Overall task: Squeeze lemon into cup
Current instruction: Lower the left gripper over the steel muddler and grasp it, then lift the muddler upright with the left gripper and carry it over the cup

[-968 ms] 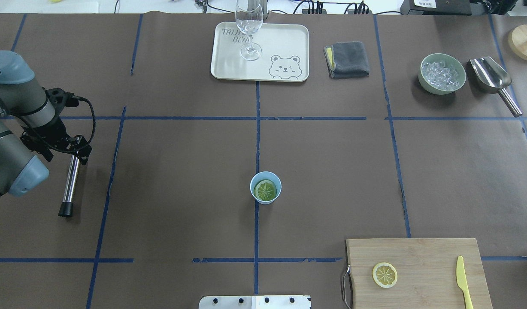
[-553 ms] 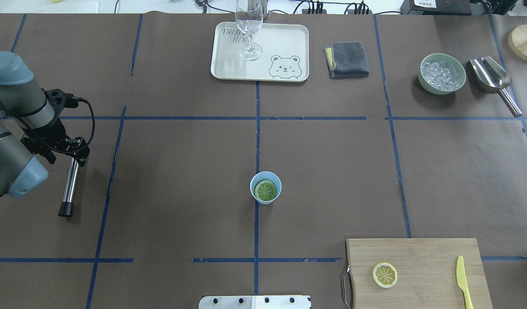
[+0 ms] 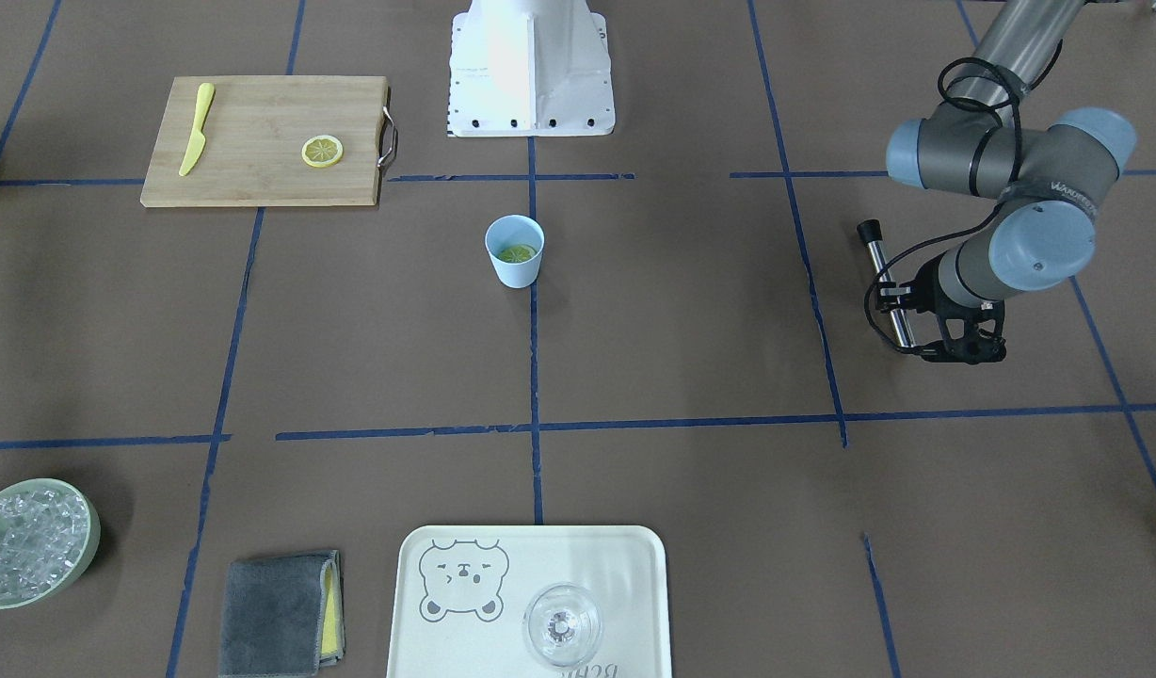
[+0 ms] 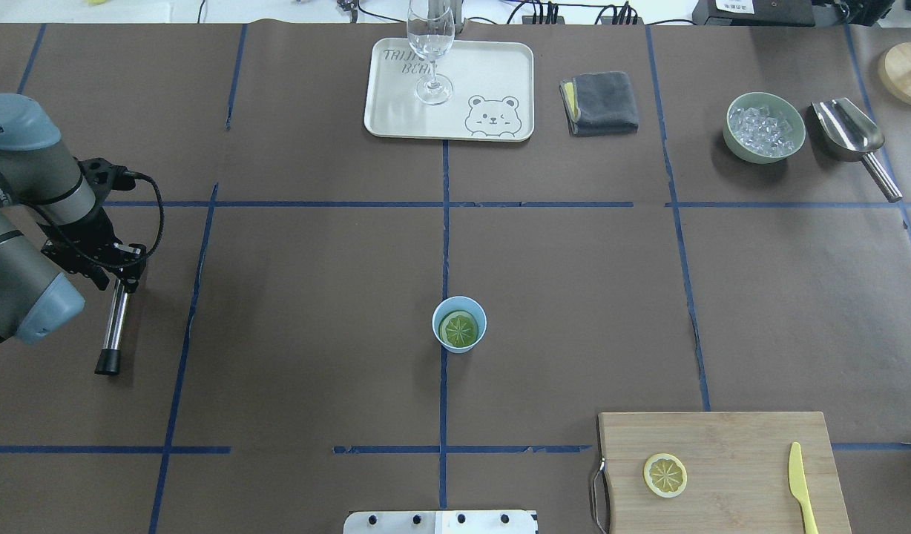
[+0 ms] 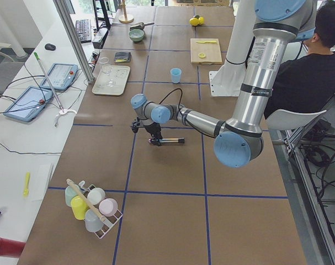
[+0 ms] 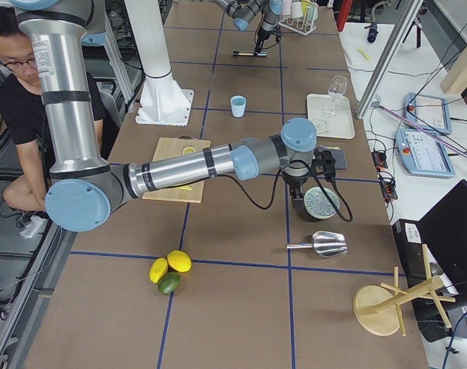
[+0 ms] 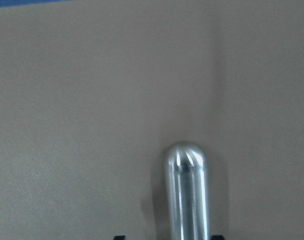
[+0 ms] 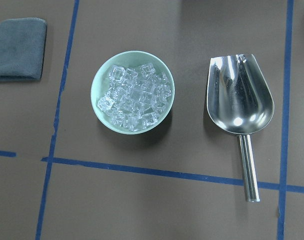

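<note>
The pale blue cup (image 4: 436, 317) stands at the table's middle with one lemon slice (image 4: 458, 329) lying flat inside it; both also show in the front view, the cup (image 3: 514, 273) and the slice (image 3: 518, 253). A second lemon slice (image 4: 665, 475) lies on the wooden cutting board (image 4: 737, 437). My left gripper (image 4: 125, 273) is far left of the cup, closing on one end of a metal rod (image 4: 114, 322) with a black tip, lying on the table. My right gripper (image 6: 298, 188) hangs over the ice bowl (image 8: 99, 85); it is open.
A yellow plastic knife (image 4: 799, 482) lies on the board. A metal scoop (image 8: 239, 95) lies beside the ice bowl. A white tray (image 4: 500, 67) with a clear glass (image 4: 430, 44) and a grey cloth (image 4: 600, 102) sit at the far edge.
My left gripper has begun to close on the metal rod. The cup and both lemon slices have not moved.
</note>
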### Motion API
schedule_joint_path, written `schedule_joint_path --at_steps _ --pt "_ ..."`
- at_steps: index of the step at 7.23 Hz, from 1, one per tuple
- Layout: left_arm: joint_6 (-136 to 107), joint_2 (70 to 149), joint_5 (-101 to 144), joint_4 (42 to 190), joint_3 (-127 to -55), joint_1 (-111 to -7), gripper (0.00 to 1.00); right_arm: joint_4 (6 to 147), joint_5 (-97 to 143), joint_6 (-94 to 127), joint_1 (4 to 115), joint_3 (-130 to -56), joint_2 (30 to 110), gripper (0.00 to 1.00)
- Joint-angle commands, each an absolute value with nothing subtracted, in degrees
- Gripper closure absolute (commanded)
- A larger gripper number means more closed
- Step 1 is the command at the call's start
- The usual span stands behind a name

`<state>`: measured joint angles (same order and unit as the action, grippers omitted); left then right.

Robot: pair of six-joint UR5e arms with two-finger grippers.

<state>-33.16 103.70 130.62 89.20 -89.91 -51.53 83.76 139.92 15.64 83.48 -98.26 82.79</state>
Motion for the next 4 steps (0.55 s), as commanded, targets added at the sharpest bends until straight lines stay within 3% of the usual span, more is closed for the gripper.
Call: schedule_joint_path --at_steps 1,4 --pt "-32.87 103.62 130.69 89.21 -90.35 -51.59 1.0 83.76 139.92 15.64 83.58 -98.26 82.79 0.0" --pt "-33.31 103.71 130.26 88.51 -95.07 -52.29 1.0 83.85 140.27 15.82 84.11 -98.52 82.79 0.0"
